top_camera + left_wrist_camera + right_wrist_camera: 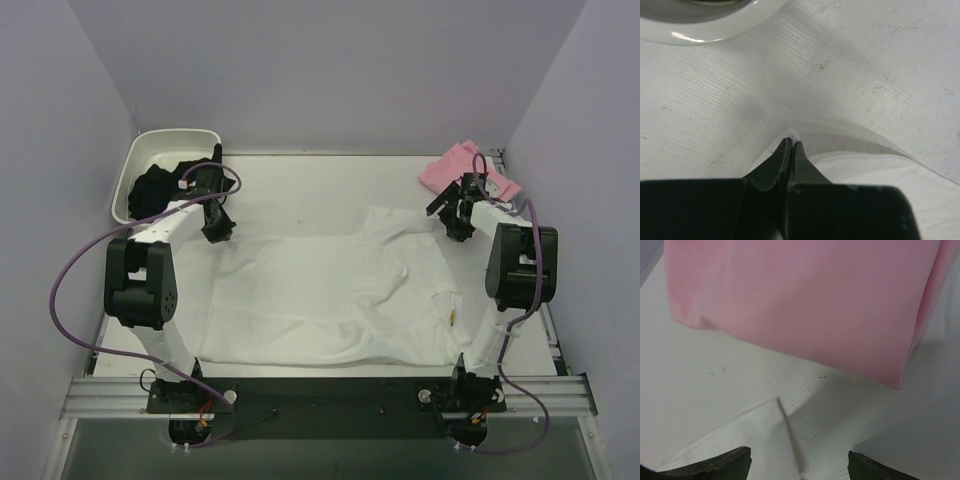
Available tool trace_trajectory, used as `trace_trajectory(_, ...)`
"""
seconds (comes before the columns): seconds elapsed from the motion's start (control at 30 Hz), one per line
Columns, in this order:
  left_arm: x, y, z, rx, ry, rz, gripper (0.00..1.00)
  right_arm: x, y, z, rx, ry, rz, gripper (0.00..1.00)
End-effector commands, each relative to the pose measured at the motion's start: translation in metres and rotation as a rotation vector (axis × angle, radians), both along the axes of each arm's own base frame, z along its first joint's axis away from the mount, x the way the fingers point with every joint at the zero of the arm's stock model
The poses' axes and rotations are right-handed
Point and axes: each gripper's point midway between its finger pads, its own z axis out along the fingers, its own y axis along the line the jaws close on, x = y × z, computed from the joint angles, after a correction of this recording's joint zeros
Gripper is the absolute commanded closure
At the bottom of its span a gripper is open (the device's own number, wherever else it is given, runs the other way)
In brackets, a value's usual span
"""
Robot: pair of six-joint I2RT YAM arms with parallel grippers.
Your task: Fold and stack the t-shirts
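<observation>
A white t-shirt (330,290) lies spread flat over the middle of the table, plain side up. My left gripper (218,232) is at its far left corner. In the left wrist view the jaws (791,142) are shut, pinching the tip of that white corner (850,172). A folded pink t-shirt (462,165) rests at the back right. My right gripper (455,225) hovers just in front of it, over the white shirt's far right corner. In the right wrist view that gripper (799,459) is open, with the white corner (752,437) between its fingers and the pink t-shirt (805,305) beyond.
A white plastic tub (135,170) holding dark clothes (160,185) stands at the back left, just behind the left gripper; its rim (700,35) shows in the left wrist view. Purple walls enclose the table on three sides. A metal rail (330,390) runs along the near edge.
</observation>
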Motion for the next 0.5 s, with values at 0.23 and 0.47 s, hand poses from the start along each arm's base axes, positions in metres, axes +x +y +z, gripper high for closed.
trace_trajectory(0.23, 0.008, 0.003, 0.019, -0.002, -0.054, 0.010, 1.00, 0.039, 0.009, 0.011, 0.088, -0.045, -0.003, 0.28)
trace_trajectory(0.47, 0.011, 0.003, 0.016, -0.002, -0.054, 0.017, 1.00, 0.038, 0.019, 0.000, 0.098, -0.019, 0.014, 0.30)
